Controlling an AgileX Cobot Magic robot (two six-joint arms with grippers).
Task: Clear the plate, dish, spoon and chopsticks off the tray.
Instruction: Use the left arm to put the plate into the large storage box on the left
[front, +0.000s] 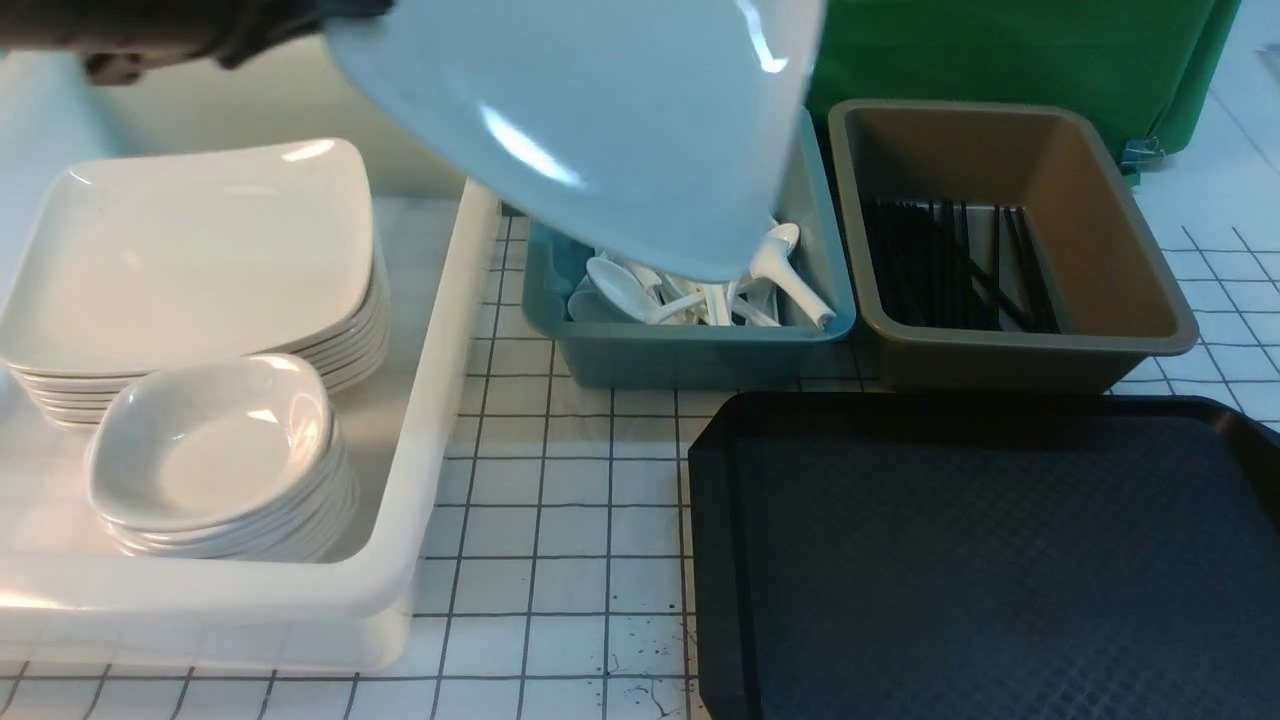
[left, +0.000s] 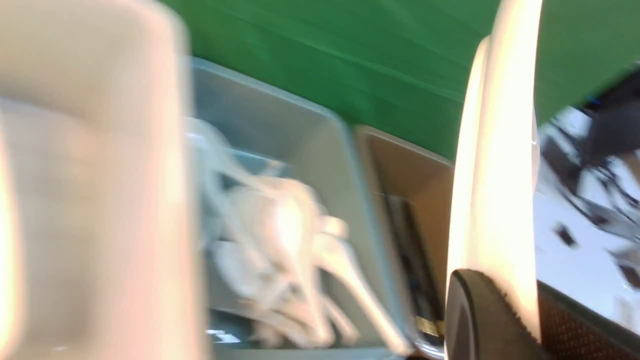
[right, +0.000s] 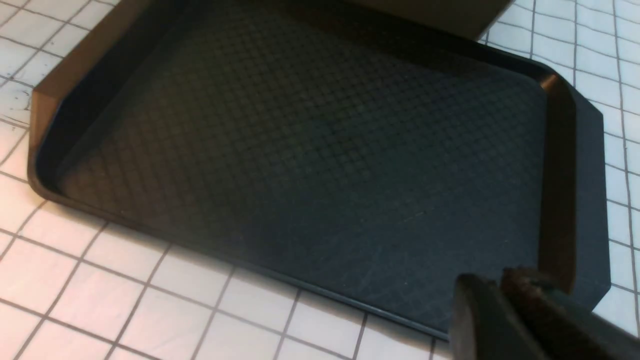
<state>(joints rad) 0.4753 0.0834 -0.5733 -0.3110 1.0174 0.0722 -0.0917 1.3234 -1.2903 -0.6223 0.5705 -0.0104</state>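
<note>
Two left pads pinch the plate by its rim. The left gripper is clamped on it, and the plate is tilted in air above the teal bin. It looks glossy, stiff and breakable. I judge it slippery, so rim grip only. The right gripper has its fingers near-together, holding nothing, over the tray. The plate stack sits in the white tub on a gridded tabletop.

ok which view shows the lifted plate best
The front view: the plate is large and tilted across the top of the picture. The left wrist view catches only its rim, edge-on and blurred. The right wrist view shows only the tray.
</note>
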